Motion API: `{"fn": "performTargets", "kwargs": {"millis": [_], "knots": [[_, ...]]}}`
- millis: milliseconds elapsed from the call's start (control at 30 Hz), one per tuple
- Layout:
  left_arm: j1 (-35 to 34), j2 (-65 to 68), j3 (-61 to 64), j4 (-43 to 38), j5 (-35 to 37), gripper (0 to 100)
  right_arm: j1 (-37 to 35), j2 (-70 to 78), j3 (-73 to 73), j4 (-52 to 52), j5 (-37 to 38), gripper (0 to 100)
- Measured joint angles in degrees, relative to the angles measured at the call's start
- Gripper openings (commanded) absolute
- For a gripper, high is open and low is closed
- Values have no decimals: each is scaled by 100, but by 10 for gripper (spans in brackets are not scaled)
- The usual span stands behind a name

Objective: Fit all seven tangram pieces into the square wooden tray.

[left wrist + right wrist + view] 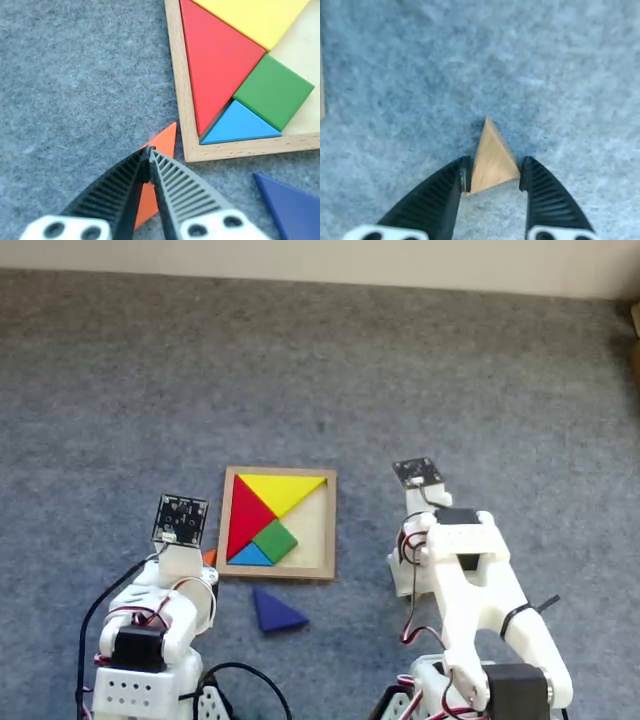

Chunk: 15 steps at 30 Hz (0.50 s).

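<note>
Pale unpainted wooden triangle [490, 155] held by my right pincer [492, 172], whose two fingers stand partly apart, each touching one flank of the piece. It is over the grey felt mat [450, 370], well apart from the square wooden tray [275, 575]. My left pincer [150, 152] has its fingertips pressed together with nothing visibly between them. It is poised over the small orange wooden piece [167, 142], which lies just outside a corner of the tray.

Step in hand, as I judge it: gathering the loose pieces, with the tray a little over half filled. The next move calls for carrying the pale triangle over the rim and turning it to match the bare wood on the side away from the red piece, without nudging the seated pieces.

Count:
- **Tray:** one.
- **Pincers:** two.
- **Pieces:** seven.
  - **Inside, four:** one large yellow triangle [283, 490], one large red triangle [245, 520], one green square [273, 538], one small light-blue triangle [250, 555].
  - **Outside, three:** one dark-blue triangle [275, 612] near the tray's edge, the orange piece and the pale triangle.
</note>
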Motion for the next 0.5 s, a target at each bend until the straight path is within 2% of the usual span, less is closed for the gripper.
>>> {"fn": "performTargets", "kwargs": {"millis": [233,500], "knots": [[0,0,0,0,0,9,-26,0,-202,448,-18,149],[0,0,0,0,0,9,-519,0,-976,1037,-765,149]]}}
